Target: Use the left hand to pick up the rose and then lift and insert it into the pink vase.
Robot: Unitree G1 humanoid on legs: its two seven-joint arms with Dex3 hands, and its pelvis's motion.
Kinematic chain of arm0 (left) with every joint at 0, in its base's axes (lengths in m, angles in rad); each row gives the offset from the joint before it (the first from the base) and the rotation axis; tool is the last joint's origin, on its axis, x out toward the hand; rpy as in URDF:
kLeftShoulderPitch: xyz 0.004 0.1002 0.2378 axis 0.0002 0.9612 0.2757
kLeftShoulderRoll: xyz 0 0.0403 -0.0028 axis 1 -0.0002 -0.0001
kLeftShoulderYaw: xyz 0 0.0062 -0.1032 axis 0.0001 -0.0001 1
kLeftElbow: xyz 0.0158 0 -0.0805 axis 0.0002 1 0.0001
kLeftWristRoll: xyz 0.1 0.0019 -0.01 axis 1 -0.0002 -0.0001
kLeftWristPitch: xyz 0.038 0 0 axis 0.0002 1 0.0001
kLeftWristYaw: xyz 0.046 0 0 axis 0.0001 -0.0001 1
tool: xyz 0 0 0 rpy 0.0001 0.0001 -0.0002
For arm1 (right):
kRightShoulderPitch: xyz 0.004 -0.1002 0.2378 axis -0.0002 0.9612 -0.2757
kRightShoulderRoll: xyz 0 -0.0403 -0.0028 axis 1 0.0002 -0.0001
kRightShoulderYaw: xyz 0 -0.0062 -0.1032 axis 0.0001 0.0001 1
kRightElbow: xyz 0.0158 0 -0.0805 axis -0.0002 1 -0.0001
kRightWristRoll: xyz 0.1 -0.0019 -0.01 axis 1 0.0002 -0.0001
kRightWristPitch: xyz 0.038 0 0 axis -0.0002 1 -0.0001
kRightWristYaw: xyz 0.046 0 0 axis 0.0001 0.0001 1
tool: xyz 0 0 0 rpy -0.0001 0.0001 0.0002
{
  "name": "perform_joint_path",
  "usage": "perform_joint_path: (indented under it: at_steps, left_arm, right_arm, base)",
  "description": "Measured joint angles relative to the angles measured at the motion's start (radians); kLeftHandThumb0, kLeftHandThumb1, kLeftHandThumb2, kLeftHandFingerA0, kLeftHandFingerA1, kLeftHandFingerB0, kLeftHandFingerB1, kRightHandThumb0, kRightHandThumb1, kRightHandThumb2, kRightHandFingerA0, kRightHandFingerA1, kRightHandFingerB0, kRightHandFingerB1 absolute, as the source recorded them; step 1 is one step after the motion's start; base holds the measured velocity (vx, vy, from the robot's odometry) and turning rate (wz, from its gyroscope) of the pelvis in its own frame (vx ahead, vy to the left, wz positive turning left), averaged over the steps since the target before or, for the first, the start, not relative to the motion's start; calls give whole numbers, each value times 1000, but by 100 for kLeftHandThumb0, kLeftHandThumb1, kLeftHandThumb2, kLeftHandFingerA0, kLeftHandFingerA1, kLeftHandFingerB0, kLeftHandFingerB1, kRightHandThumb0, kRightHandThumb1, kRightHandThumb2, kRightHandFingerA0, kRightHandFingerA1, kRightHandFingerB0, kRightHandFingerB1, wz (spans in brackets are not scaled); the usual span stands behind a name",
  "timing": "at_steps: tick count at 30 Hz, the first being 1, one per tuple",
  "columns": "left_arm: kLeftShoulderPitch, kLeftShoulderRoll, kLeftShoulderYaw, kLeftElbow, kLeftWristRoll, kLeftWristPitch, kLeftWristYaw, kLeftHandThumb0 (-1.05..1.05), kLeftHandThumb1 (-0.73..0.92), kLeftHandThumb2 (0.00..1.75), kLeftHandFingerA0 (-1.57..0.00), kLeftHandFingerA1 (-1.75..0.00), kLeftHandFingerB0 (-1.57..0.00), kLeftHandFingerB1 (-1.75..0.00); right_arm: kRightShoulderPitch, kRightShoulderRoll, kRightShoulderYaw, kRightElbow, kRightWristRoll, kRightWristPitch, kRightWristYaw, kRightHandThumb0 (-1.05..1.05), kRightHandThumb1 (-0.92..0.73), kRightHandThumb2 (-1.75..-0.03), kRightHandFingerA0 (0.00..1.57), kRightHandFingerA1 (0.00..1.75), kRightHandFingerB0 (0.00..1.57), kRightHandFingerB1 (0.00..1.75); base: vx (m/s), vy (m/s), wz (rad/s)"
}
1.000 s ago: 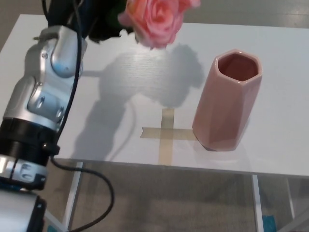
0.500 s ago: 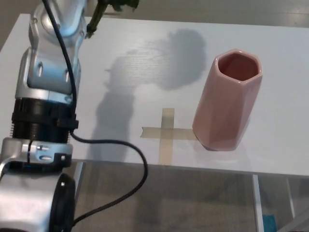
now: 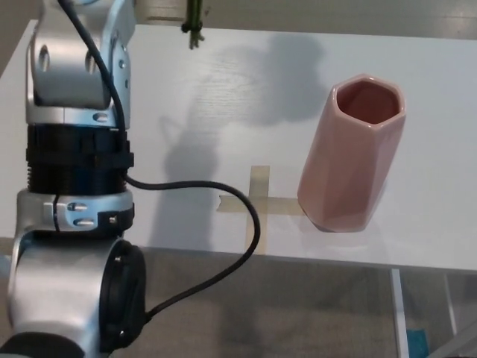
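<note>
Since a second ago the left arm (image 3: 74, 149) has risen, carrying the rose's bloom out of frame; only the green stem end (image 3: 194, 22) hangs at 12 o'clock, above the table (image 3: 186, 112). Neither hand shows, so whether fingers clasp the stem cannot be told. At 3 o'clock the pink vase (image 3: 350, 160) stands upright, its mouth showing nothing inside, beside a tape cross (image 3: 257, 205).

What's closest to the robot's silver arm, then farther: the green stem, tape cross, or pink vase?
From the left arm (hand out of view):
1. Green stem, top, beside it.
2. Tape cross, table's middle.
3. Pink vase, right side.
</note>
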Motion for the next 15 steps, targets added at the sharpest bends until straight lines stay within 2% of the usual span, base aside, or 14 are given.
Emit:
perform_joint_path:
  at_steps: [8,13,15]
  left_arm:
    - [-47,-22,15,-54,-82,131,-23,-20,82,64,-104,-138,-84,-87]
    - [-56,-67,33,-102,-142,223,-24,-20,82,64,-103,-140,-84,-87]
    - [-57,-82,39,-117,-160,254,-24,-19,82,64,-100,-145,-84,-86]
  right_arm:
    - [1,0,0,0,0,0,0,-38,-55,-95,61,67,44,58]
    - [21,0,2,0,0,-1,0,-38,-55,-95,61,66,44,58]
    - [28,0,4,0,-1,-1,0,-38,-55,-95,61,66,44,58]
  base:
    - [0,0,0]
    - [0,0,0]
    - [0,0,0]
